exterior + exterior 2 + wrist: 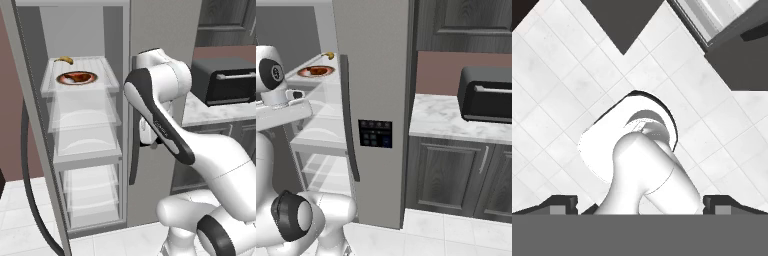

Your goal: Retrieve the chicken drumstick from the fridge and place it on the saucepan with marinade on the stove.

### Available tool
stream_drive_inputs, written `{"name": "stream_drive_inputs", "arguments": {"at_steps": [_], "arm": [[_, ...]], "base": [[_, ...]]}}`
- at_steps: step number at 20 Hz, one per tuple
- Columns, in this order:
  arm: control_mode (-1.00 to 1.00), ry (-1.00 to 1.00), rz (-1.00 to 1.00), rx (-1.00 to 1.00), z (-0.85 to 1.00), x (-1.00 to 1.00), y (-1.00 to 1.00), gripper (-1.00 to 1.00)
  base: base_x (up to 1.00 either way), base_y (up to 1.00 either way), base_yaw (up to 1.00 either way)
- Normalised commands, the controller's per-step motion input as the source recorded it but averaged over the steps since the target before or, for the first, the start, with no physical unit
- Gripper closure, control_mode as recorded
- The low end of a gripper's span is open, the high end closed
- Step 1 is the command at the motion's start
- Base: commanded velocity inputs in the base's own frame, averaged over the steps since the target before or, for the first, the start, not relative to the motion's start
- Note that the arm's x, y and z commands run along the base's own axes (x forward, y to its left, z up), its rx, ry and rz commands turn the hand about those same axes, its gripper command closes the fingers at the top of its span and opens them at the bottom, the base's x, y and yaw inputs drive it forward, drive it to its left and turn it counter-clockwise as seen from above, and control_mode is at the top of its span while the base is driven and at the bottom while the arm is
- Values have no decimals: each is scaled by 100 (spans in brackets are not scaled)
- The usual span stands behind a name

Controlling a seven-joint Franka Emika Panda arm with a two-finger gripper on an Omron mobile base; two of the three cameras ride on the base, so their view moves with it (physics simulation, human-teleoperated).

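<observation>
Gripper (640, 204) jaws spread wide and empty over floor tiles: raise it squarely toward the chicken drumstick (75, 77) on the fridge (82, 150) top shelf.

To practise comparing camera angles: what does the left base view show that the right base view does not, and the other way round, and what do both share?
Left base view alone: the fridge's lower clear shelves down to its floor, and the opened door's edge at the left.

Right base view alone: the shut door's dark control panel, and the grey cabinet doors under the marble counter.

Both: the drumstick on a red-rimmed plate on the top shelf, a small yellow-brown item behind it, and the black oven on the counter.
</observation>
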Motion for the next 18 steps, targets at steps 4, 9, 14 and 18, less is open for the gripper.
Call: {"name": "stream_drive_inputs", "arguments": {"at_steps": [4, 9, 14, 18], "arm": [[-100, 0, -21, -5, 0, 4, 72, -100], [-100, 0, -6, -1, 0, -5, 12, -100], [-100, -40, -9, 4, -13, -74, -94, -100], [-100, -70, -5, 9, -17, -41, -91, -100]], "base": [[0, 0, 0], [0, 0, 0], [0, 0, 0], [0, 0, 0]]}}
